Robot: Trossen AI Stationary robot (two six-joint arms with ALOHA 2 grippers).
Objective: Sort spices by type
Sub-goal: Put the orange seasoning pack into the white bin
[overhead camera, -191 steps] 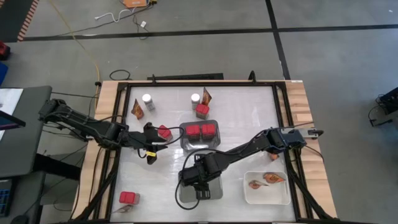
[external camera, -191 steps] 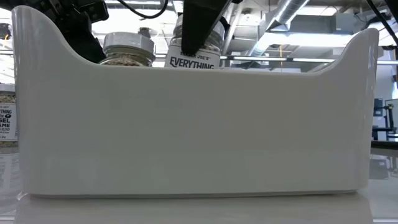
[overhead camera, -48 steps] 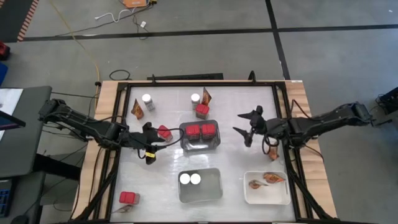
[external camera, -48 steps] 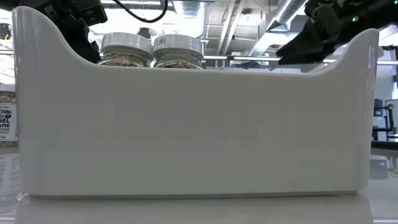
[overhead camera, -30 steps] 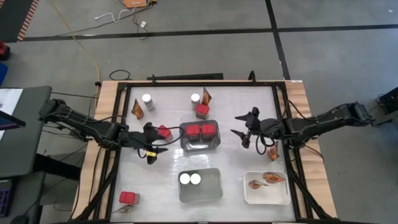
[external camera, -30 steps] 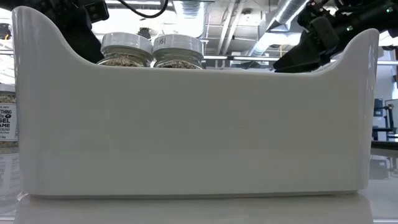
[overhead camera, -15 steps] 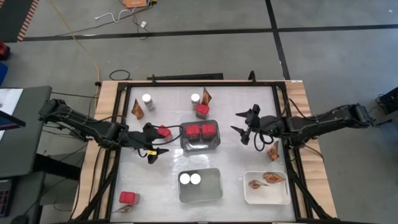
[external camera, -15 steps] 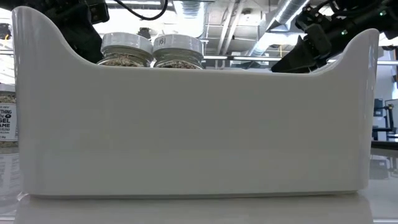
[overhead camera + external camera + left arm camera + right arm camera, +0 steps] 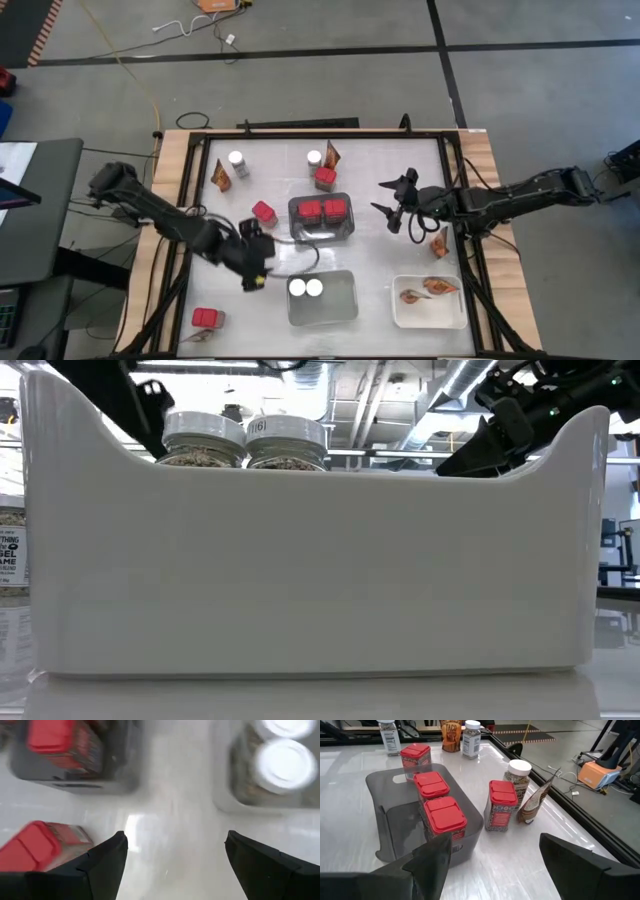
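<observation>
1. Left end effector (image 9: 256, 268) open wide, holding nothing, over the surface (image 9: 380, 260) between the grey tray (image 9: 294, 232) and the white tray (image 9: 345, 308).
2. Right end effector (image 9: 393, 207) open, empty, right of the grey tray.
3. Two red containers (image 9: 322, 211) in the grey tray; two white-lidded jars (image 9: 306, 288) in the white tray; packets (image 9: 428, 289) in the small white tray (image 9: 458, 318).
4. Loose: red container (image 9: 264, 212) left of the grey tray, another (image 9: 207, 318) at the near-left corner, jars and packets at the far edge.
</observation>
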